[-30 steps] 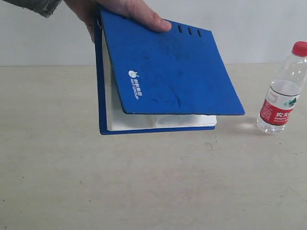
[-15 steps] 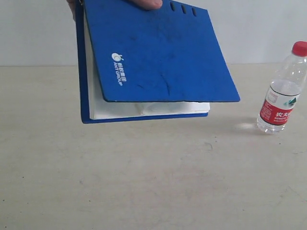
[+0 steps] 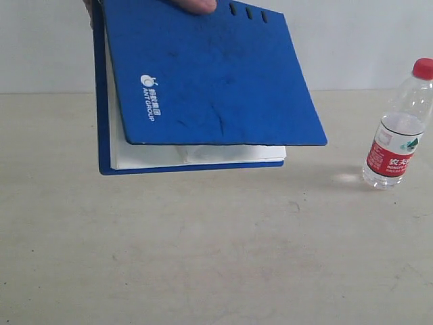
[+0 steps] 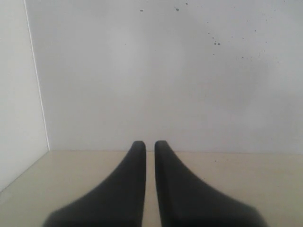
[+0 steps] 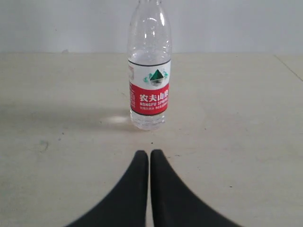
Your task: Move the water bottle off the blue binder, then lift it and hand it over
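**A:** What is being noted for the left gripper (image 4: 149, 144)?

**B:** Its dark fingers are being shown pressed nearly together, with only a thin slit between them. Nothing is being gripped. A pale wall is being faced.

**A:** And the blue binder (image 3: 210, 74)?

**B:** It is being held up clear of the table (image 3: 203, 257), left of centre, by a person's hand (image 3: 196, 5) pinching its top edge. It is being hung tilted. The front cover is standing apart from the back cover, and white pages (image 3: 196, 156) are being exposed between them along the lower edge. A white logo (image 3: 150, 97) is being shown on the cover's left part, and three slots (image 3: 248, 12) just right of the hand.

**A:** Where is the water bottle (image 3: 399, 128) being logged?

**B:** It is standing upright on the table at the far right, well apart from the binder. Its red cap (image 3: 423, 68) is on, and it is being touched by nothing.

**A:** And the right gripper (image 5: 149, 153)?

**B:** It is being recorded as closed and empty. Its fingers are pointing at the bottle, near it but apart from it.
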